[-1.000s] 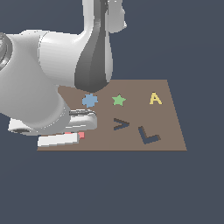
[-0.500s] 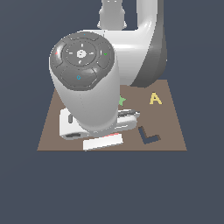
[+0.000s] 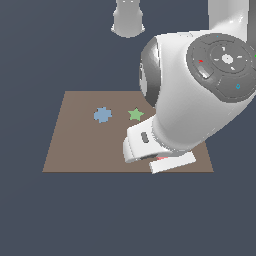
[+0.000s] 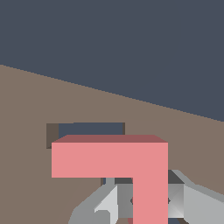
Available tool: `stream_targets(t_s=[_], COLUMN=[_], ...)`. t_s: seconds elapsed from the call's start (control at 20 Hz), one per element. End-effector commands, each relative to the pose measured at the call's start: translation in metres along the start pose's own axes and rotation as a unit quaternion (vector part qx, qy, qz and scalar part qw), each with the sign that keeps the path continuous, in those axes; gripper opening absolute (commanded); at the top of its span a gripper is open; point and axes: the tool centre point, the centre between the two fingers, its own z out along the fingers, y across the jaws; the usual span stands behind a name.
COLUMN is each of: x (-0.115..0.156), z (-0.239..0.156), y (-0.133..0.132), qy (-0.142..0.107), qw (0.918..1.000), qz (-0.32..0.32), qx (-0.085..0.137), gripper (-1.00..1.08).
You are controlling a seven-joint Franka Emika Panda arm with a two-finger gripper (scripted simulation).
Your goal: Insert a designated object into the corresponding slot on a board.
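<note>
The arm's bulky white wrist housing fills the exterior view's right and hides most of that side of the brown board (image 3: pixel 70 145). On the bare part of the board a blue cross-like shape (image 3: pixel 102 115) and a green star (image 3: pixel 135 114) lie flat, side by side and apart from each other. Under the housing, at the board's near edge, only a thin red sliver of the pink L-shaped block (image 3: pixel 161 158) shows. In the wrist view the pink L-shaped block (image 4: pixel 131 164) sits close to the camera, one arm running crosswise and the other running down between the grey fingers (image 4: pixel 192 199) of the gripper (image 4: pixel 150 202). The fingers stand on either side of that arm and look closed against it, so the block reads as held, though the contact faces themselves are hidden. Just behind the block, part of the dark slot (image 4: pixel 89 130) shows in the board surface, its edge partly covered by the block. Whether the block touches the board cannot be told.
</note>
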Motion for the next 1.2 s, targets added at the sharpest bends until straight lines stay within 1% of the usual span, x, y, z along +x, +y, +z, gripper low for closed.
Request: stream_targets(t_s=[0.0,0.15,0.65,0.7,1.15], x=[0.004,0.006,0.007,0.007,0.007], z=[-0.001,-0.001,0.009,0.009,0.009], y=[-0.013,-0.019,-0.019,-0.019,-0.019], qy=[0.0,0.0,0.0,0.0,0.0], qw=[1.0,1.0,1.0,1.0,1.0], qz=[-0.003,-0.005,-0.005,-0.005,-0.005], qx=[0.0,0.0,-0.001,-0.001,-0.001], gripper=[-1.0,-1.0,-1.0,1.0,1.0])
